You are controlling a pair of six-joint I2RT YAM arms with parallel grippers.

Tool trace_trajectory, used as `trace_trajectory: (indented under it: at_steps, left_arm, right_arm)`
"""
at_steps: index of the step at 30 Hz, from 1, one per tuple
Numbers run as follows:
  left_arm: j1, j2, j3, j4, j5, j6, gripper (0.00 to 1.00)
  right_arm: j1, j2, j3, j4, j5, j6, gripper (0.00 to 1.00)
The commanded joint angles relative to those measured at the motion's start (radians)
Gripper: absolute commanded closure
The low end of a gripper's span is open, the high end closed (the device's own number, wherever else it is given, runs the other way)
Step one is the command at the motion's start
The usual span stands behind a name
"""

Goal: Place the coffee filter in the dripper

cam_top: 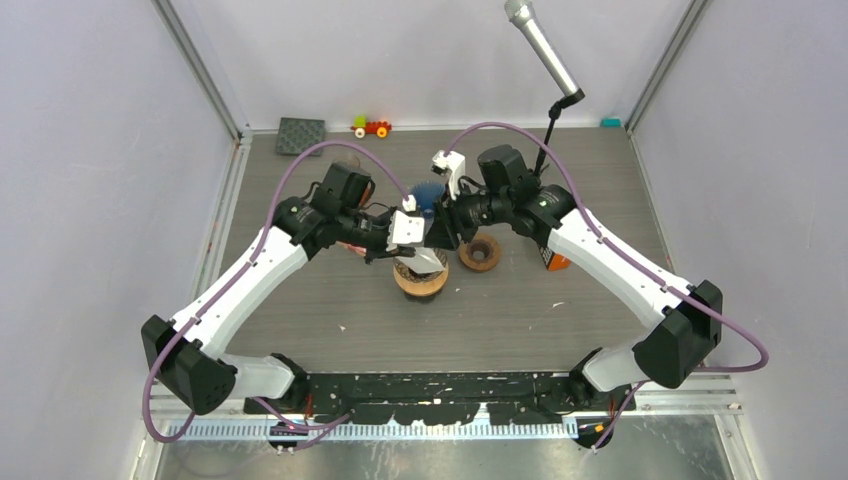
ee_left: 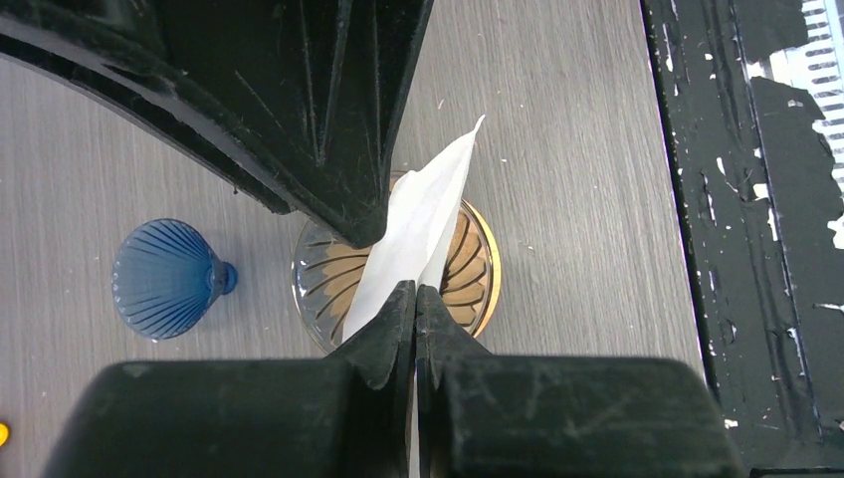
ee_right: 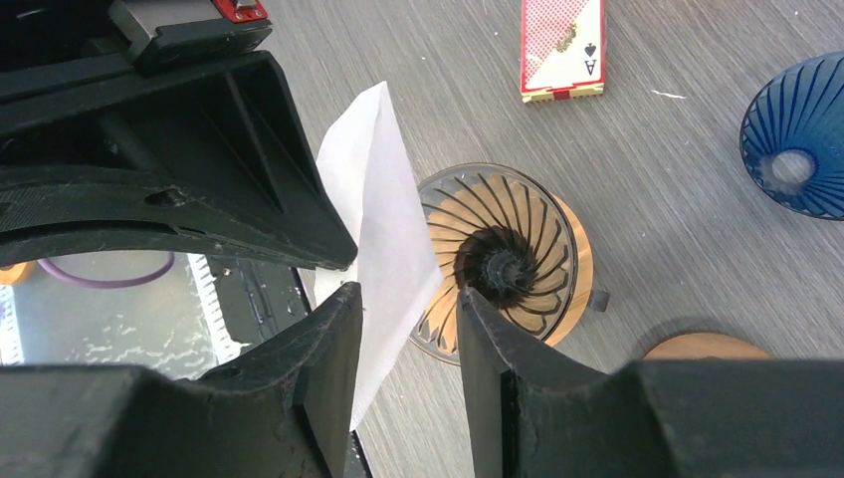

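Note:
A white paper coffee filter is pinched, folded flat, in my shut left gripper. It hangs tilted just above the clear ribbed dripper on its wooden ring. In the top view the left gripper holds the filter over the dripper at the table's middle. My right gripper is open, its fingers standing either side of the filter's lower edge without closing on it, beside the dripper. The right gripper meets the left one from the right.
A blue dripper stands upright behind the grippers. A wooden ring sits just right of the dripper. A playing-card box lies nearby. A microphone stand, toy car and dark mat stand at the back.

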Motion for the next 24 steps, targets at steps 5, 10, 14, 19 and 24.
trace_trajectory:
  at_steps: [5, 10, 14, 19, 24]
  left_arm:
    - [-0.005, -0.024, -0.007, 0.039, -0.005, 0.014, 1.00]
    - [-0.007, -0.024, -0.010, 0.039, -0.008, 0.019, 1.00]
    - [-0.008, -0.024, -0.011, 0.038, -0.012, 0.019, 1.00]
    - [-0.009, -0.024, -0.010, 0.041, -0.018, 0.020, 1.00]
    - [-0.010, -0.023, -0.012, 0.043, -0.016, 0.020, 1.00]
  right_arm:
    - [0.004, -0.049, 0.032, 0.037, 0.004, -0.007, 0.54]
    - [0.004, -0.042, 0.046, 0.038, -0.007, 0.026, 0.53]
    - [0.004, -0.034, 0.059, 0.030, -0.011, 0.027, 0.52]
    - [0.006, -0.031, 0.046, 0.033, -0.016, 0.023, 0.52]
    - [0.006, -0.026, 0.044, 0.028, 0.010, 0.003, 0.53]
